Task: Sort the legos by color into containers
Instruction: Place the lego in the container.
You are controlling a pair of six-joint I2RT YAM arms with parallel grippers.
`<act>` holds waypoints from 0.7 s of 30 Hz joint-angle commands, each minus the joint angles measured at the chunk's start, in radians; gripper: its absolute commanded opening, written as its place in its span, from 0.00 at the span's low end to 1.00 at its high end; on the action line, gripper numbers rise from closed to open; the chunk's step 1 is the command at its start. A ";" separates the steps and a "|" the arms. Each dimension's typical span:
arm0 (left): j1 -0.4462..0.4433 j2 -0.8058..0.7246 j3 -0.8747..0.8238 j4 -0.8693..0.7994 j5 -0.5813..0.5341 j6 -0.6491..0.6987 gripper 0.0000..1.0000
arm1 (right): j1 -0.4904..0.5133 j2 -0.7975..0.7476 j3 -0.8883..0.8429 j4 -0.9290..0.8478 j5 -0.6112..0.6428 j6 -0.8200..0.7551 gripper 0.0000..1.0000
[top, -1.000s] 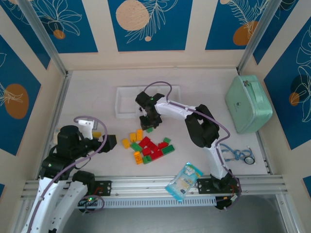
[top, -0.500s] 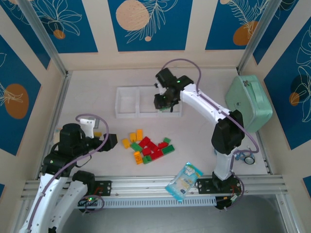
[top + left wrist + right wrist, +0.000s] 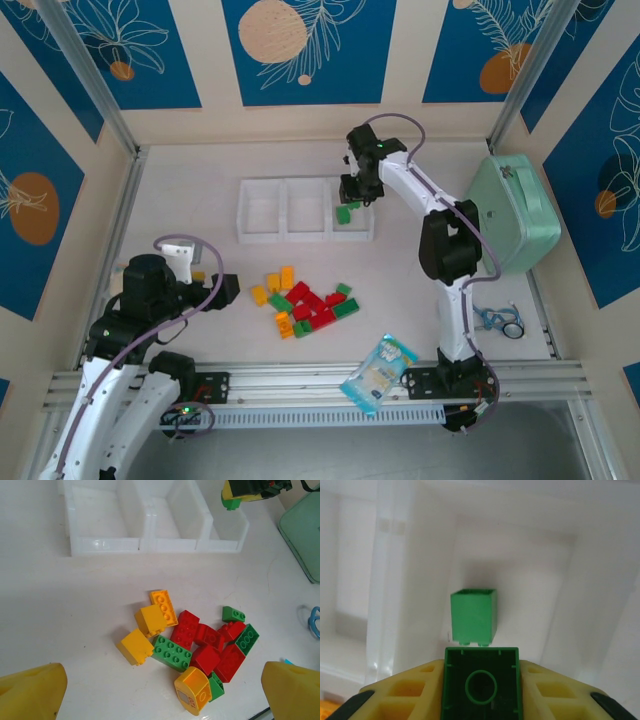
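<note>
The legos lie in a loose pile of red, green and yellow-orange bricks at mid table. My left gripper hangs open above and short of the pile, its yellow fingers wide apart with nothing between them. The containers are three joined white bins at the back. My right gripper is over the rightmost bin, shut on a green brick seen from its hollow underside. A second green brick lies on that bin's floor.
A large mint-green case stands at the right edge. A blue-white snack packet lies at the front rail. A small blue looped object lies at the front right. The left and middle bins hold nothing.
My right arm has swung from above the pile back and to the right, carrying the green brick over the rightmost bin. The left arm has stayed put.
</note>
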 commanded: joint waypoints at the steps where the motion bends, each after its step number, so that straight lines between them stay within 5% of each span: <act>1: -0.010 -0.004 0.009 -0.011 -0.013 0.001 0.99 | 0.007 0.038 0.064 -0.037 0.038 -0.034 0.35; 11: -0.010 -0.006 0.008 -0.011 -0.010 0.001 0.99 | 0.025 0.047 0.090 -0.063 0.107 -0.012 0.61; 21: -0.010 -0.005 0.007 -0.009 -0.009 0.002 0.99 | 0.074 -0.187 -0.135 -0.023 0.048 0.072 0.82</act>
